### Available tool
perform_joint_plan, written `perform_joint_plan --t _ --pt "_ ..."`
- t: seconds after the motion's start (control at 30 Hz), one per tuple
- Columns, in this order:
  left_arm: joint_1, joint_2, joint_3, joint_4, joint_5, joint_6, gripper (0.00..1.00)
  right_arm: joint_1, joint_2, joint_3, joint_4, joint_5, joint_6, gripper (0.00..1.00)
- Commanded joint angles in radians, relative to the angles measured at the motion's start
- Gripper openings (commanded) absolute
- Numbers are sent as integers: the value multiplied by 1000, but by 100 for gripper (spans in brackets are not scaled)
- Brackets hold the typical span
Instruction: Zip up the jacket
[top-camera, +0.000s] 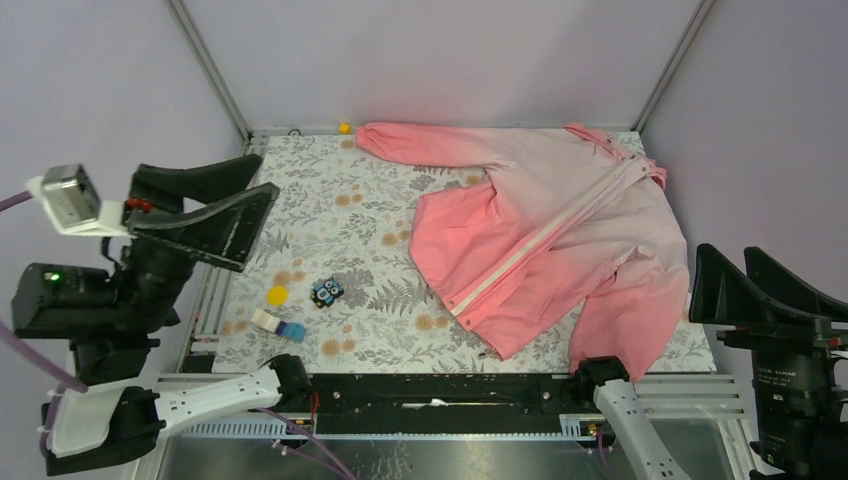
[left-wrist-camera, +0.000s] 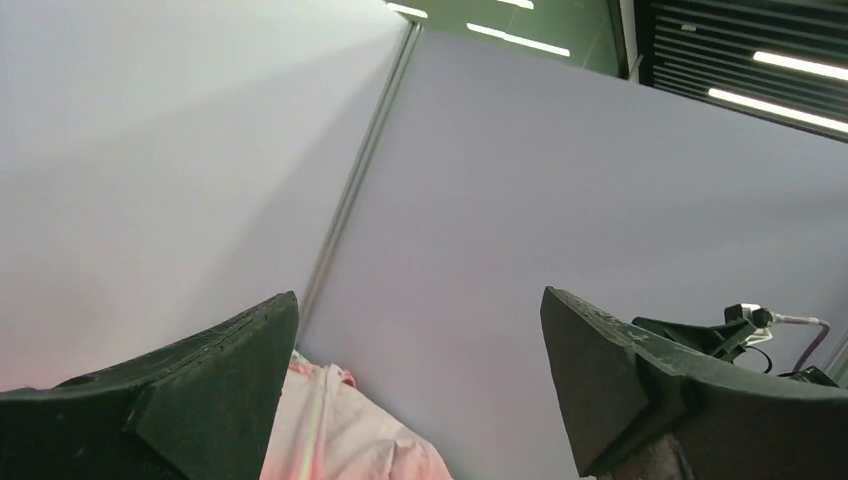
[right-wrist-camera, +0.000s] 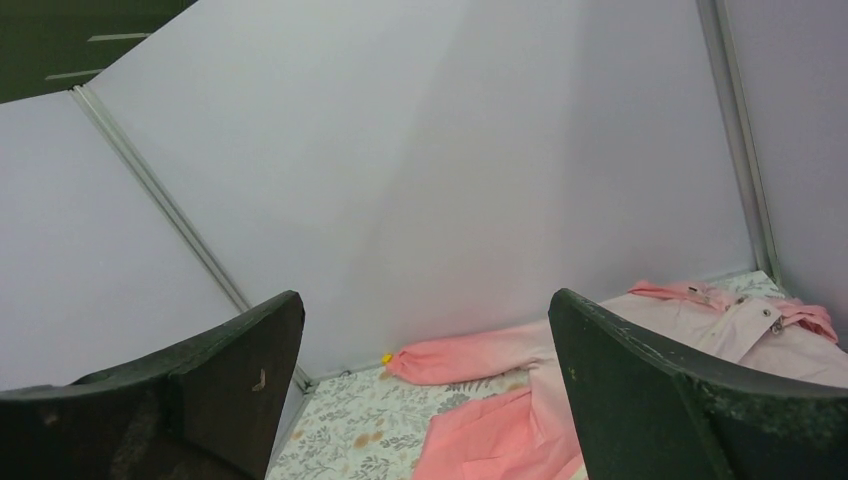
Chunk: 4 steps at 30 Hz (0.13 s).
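The pink jacket lies flat on the right half of the table, collar at the far right, one sleeve stretched toward the back wall. Its white zipper runs diagonally from the collar down to the hem near the table's front. My left gripper is open and empty, raised at the left edge, far from the jacket. My right gripper is open and empty, raised at the right edge beside the jacket's sleeve. The jacket also shows in the left wrist view and the right wrist view.
Small items lie on the floral mat at the front left: a yellow disc, a black owl-faced toy, a white and blue block. A small yellow piece sits at the back wall. Lilac walls enclose the table.
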Motion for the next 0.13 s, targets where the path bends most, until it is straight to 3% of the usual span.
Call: perform_joint_plan --t 0.0,0.1 --pt "-1 -39 31 5 -8 114 99 1 8 -24 13 5 -26 100" --pt "-1 -46 36 5 -15 128 99 1 25 -50 9 -16 -29 99"
